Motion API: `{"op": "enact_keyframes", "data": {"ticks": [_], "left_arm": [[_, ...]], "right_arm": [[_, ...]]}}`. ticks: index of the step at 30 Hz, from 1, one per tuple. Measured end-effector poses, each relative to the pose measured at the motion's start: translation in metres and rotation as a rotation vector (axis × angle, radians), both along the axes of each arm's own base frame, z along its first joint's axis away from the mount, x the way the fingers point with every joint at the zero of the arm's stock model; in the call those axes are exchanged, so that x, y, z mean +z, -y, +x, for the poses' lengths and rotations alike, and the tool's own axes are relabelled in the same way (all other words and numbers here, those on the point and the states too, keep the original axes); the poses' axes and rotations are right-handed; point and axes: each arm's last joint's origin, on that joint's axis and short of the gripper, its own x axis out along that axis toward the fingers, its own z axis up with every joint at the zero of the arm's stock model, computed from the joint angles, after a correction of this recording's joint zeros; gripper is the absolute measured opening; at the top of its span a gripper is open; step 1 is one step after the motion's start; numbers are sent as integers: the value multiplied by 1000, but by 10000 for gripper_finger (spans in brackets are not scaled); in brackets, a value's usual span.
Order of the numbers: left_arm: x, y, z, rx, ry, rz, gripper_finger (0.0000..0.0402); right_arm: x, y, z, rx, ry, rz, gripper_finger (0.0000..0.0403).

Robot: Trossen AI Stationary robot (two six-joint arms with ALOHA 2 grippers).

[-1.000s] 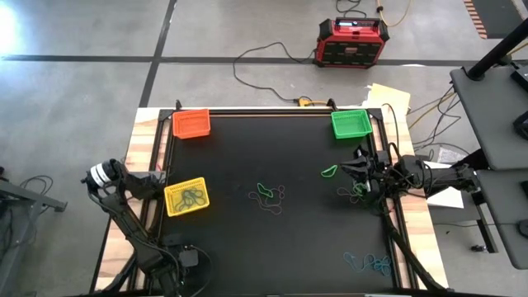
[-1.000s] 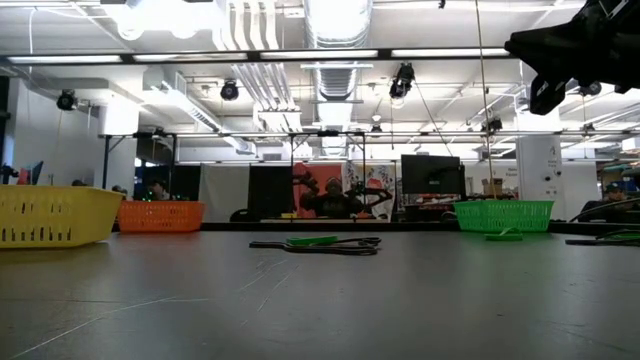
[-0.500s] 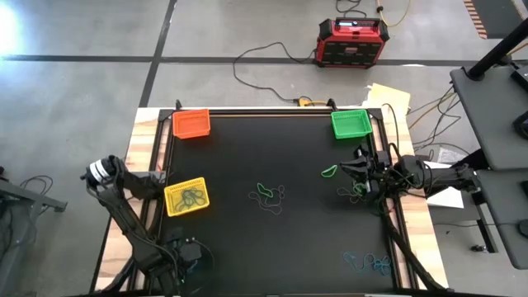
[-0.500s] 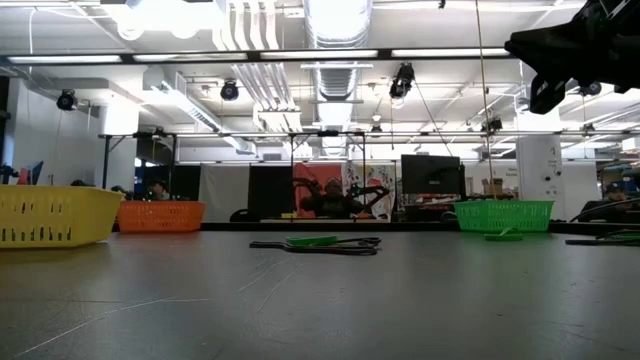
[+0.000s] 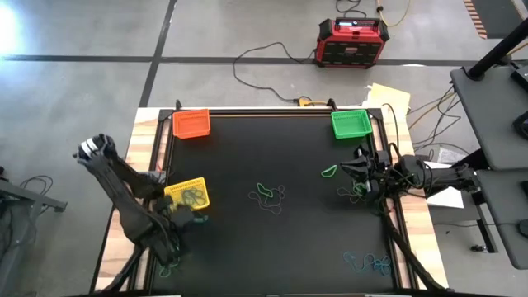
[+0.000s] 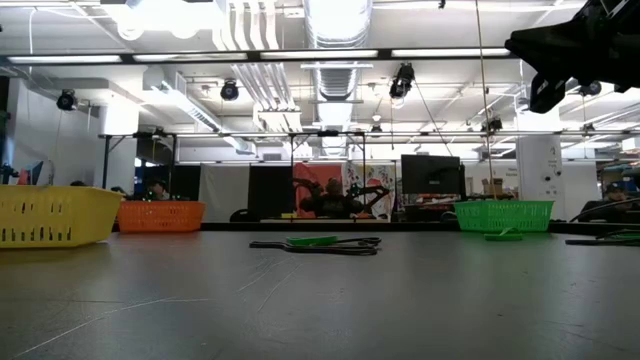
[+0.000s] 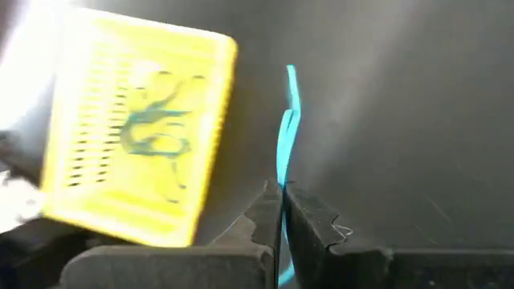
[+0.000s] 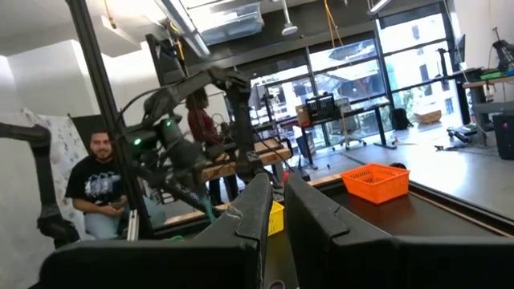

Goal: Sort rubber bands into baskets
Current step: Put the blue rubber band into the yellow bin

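Left wrist view: the left gripper [image 7: 281,210] is pinched closed on a blue rubber band [image 7: 286,128]. The band is stretched into a thin strip whose long axis runs straight out from the fingertips. The yellow basket [image 7: 209,160] lies just beside the band, to one side of it and not under it. The basket already holds several dark and blue loops.

High view: the left gripper [image 5: 183,221] hangs near the table's left edge, toward the front-left corner. The yellow basket [image 5: 173,206] sits just beyond it, between the gripper and the orange basket [image 5: 190,123] at the back-left corner. The coming move therefore turns on one relation: the gripper must shift a short way sideways and toward the back until the band hangs over the basket opening. Only then should the fingers part. The left arm is clearly the nearer arm for this basket.

The right gripper [image 5: 360,176] waits near the table's right edge, in front of the green basket [image 5: 351,124] at the back-right corner. Its fingers stand close together, almost parallel, with nothing seen between them.

Loose bands remain at the table's centre [image 5: 268,196], near the right gripper [image 5: 330,172], and toward the front-right corner [image 5: 369,263].
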Motion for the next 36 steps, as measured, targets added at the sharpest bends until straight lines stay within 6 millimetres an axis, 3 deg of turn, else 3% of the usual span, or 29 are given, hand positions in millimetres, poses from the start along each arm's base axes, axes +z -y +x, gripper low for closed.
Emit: {"op": "enact_keyframes", "data": {"ticks": [6, 10, 16, 25, 36], "left_arm": [[25, -40, -22, 197, 11, 78, 0], [27, -53, -25, 280, 87, 73, 0], [10, -73, -14, 421, 93, 156, 0], [-34, -91, -5, 461, 4, 183, 0], [-48, -96, -7, 474, -8, 193, 0]], "right_arm": [[0, 0, 0, 1, 0, 0, 34], [-1, 0, 0, 5, -7, 13, 34], [-4, 0, 1, 2, -43, 1, 34], [-6, 0, 4, 2, -68, -2, 34], [-6, 0, 4, 0, -69, -2, 34]]}}
